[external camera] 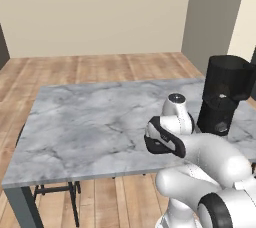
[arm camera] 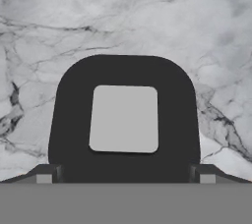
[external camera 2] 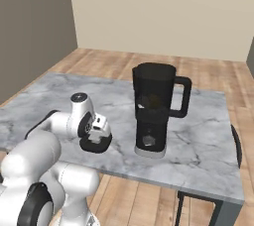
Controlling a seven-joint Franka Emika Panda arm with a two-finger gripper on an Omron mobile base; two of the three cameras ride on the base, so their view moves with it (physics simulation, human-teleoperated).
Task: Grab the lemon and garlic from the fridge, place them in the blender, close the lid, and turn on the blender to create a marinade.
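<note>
- Marble table [external camera: 80, 122] carries the blender [external camera 2: 155, 111], upright, jug open at the top
- Something pale and something yellowish show through the dark jug wall (likely the garlic and lemon, though too dim to be sure)
- Lid [arm camera: 124, 120] lies flat on the marble, grey knob up, just under the hand; in the right base view it sits beside the blender's base, apart from it
- Gripper [arm camera: 125, 179] hovers straight above the lid, jaws spread wide and empty, one fingertip [arm camera: 47, 174] at each side of the black cap
- My reading: the wide spread is there to straddle the cap's full width, since the knob alone offers little to pinch
- Step in hand appears to be picking up the lid; closing the jug and turning the front knob [external camera 2: 148, 141] are not yet done
- Risk: a flat cap may slide on smooth stone if the jaws close off-centre
</note>
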